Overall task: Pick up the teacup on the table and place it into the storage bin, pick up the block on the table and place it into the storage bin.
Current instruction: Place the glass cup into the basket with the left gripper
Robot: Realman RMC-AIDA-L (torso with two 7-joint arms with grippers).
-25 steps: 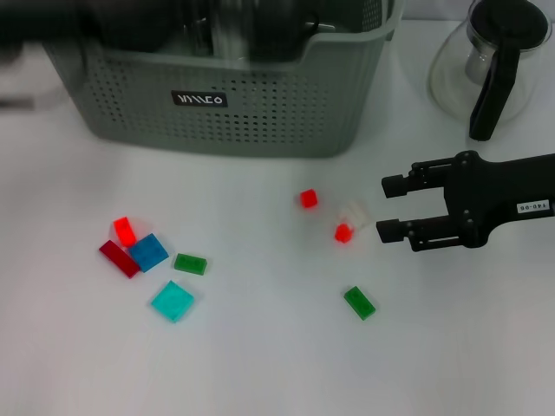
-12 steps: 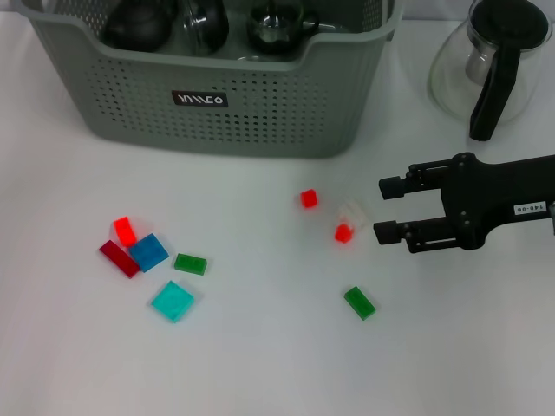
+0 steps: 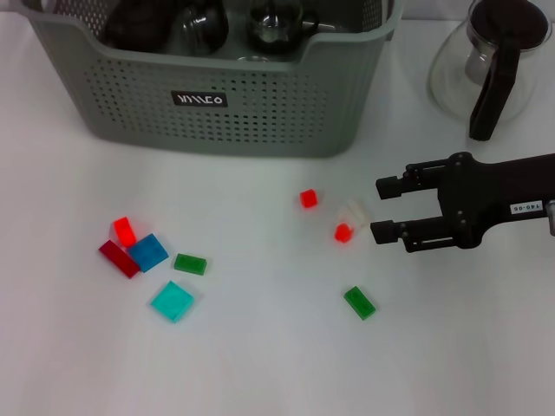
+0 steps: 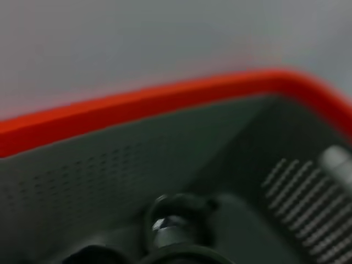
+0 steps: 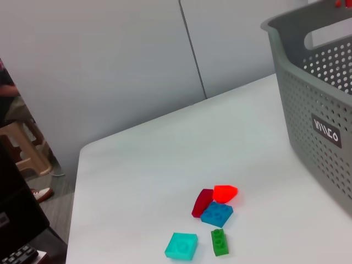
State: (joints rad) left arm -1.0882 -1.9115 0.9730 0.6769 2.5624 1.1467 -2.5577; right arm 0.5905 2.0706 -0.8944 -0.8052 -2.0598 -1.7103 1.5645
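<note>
While the right gripper (image 3: 375, 209) hovers low over the counter (image 3: 260, 364), jaws apart, it should stay where it is, short of the red block (image 3: 343, 232). Versus a second ago it has crept nearer. Probably the bin (image 3: 260, 113) holds teacups; left gripper unseen.

My right gripper (image 3: 376, 209) was matte black throughout, with two slim, blocky parallel fingers (image 3: 392, 184) projecting from a chunky, angular body. A small white label with dark printed characters sat on the black forearm behind it.
</note>
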